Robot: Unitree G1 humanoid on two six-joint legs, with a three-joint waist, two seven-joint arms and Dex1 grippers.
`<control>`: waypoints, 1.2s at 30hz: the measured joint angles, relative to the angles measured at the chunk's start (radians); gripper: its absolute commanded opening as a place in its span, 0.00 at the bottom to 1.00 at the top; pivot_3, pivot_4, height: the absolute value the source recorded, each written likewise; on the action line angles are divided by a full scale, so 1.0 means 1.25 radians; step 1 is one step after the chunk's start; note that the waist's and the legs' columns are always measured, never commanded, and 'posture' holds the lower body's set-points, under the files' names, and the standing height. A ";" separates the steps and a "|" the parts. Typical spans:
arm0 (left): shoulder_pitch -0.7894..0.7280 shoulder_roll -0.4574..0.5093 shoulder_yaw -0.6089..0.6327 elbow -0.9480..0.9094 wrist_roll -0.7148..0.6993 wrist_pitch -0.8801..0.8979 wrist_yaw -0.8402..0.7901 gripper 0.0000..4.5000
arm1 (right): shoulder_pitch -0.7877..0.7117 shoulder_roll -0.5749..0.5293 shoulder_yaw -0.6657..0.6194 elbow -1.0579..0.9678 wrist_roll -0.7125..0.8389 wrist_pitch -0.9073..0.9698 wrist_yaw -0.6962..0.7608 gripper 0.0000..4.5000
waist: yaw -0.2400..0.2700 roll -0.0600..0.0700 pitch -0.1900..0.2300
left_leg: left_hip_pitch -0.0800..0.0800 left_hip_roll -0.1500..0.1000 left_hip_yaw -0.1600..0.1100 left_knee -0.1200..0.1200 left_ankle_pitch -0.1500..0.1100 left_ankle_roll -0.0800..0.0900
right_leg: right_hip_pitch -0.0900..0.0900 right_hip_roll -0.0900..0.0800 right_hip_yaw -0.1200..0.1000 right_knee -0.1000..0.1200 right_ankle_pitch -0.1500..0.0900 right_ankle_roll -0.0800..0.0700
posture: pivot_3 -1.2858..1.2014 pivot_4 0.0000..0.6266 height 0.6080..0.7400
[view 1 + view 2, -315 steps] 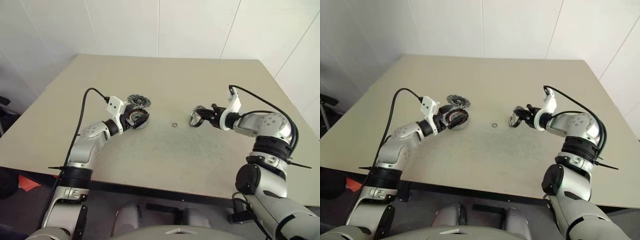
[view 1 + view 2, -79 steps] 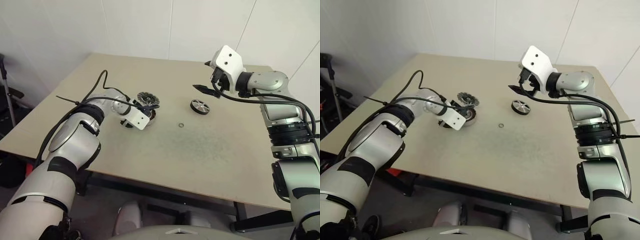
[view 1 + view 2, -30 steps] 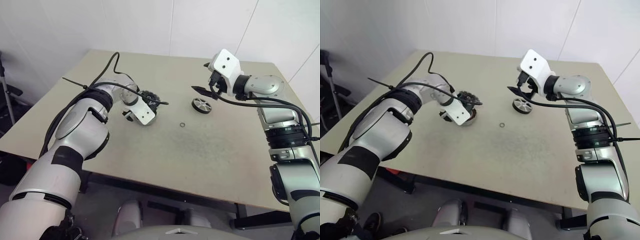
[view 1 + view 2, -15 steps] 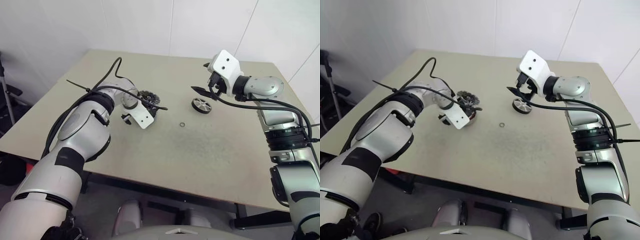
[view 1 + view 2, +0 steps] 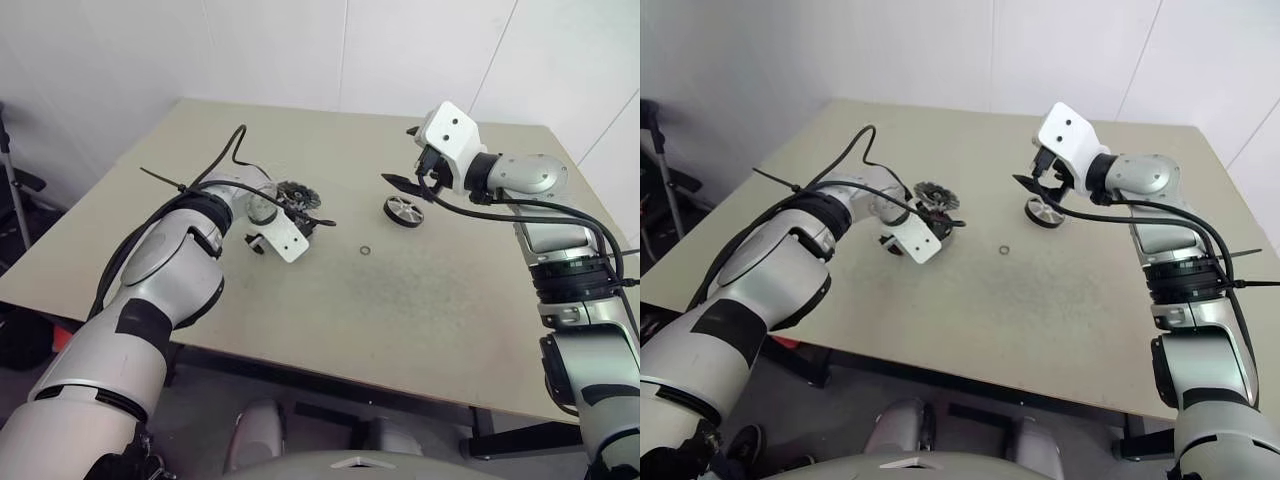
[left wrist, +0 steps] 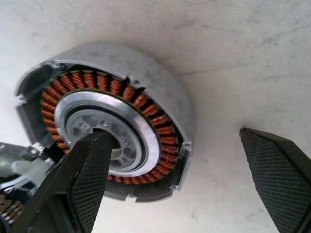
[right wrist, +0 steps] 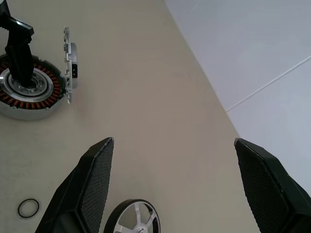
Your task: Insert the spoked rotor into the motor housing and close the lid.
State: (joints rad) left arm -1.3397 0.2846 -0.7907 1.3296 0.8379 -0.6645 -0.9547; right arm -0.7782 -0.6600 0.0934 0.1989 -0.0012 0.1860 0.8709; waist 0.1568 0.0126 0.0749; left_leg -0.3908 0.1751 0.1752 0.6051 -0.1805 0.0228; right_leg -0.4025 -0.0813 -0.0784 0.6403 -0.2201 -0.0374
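The motor housing (image 6: 160, 92), a silver cup with copper windings, lies on the table. My left gripper (image 6: 175, 136) hangs open just over it. One finger (image 6: 82, 179) is above the housing's centre and the other (image 6: 282, 179) is outside its wall. The lid (image 5: 293, 192), dark and toothed, lies right behind the housing. The spoked rotor (image 5: 403, 210) lies flat to the right of them. My right gripper (image 5: 398, 155) is raised above and behind the rotor, open and empty, and its wrist view shows the rotor (image 7: 133, 218) below it.
A tiny metal ring (image 5: 366, 249) lies on the tan table (image 5: 420, 320) between the housing and the rotor. White walls stand behind the table's far edge. A black cable loops up from my left arm (image 5: 225, 160).
My left gripper has come down a little over the housing, still open. The right arm has let go of the rotor and risen, and the ring has stayed where it was.
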 measured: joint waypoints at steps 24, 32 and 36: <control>-0.001 -0.003 0.000 -0.001 -0.002 0.024 0.008 0.45 | 0.000 -0.001 0.000 -0.007 -0.007 0.003 -0.019 1.00 | -0.004 0.000 0.000 | 0.001 0.000 0.000 0.000 0.000 0.000 | 0.000 0.000 0.000 0.000 0.000 0.000 | 0.52 0.00 1.00; -0.004 -0.005 -0.001 0.002 0.003 0.022 0.021 0.45 | 0.000 -0.005 0.000 -0.007 -0.016 -0.004 -0.033 1.00 | -0.003 0.000 0.000 | 0.001 0.000 0.000 0.000 0.000 0.001 | 0.000 0.000 0.000 0.000 0.000 0.000 | 0.52 0.00 1.00; -0.015 -0.027 -0.001 0.012 0.007 0.026 0.064 0.45 | 0.000 -0.012 -0.002 0.001 -0.024 -0.010 -0.054 1.00 | 0.001 -0.002 0.001 | 0.000 0.000 0.000 0.001 0.000 0.000 | 0.000 0.000 0.000 0.000 0.000 0.000 | 0.52 0.00 1.00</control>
State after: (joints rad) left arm -1.3579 0.2506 -0.7923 1.3442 0.8470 -0.6322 -0.8749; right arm -0.7785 -0.6747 0.0907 0.2000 -0.0317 0.1741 0.8029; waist 0.1578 0.0104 0.0764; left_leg -0.3908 0.1749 0.1752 0.6058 -0.1807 0.0232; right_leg -0.4021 -0.0814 -0.0783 0.6401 -0.2201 -0.0372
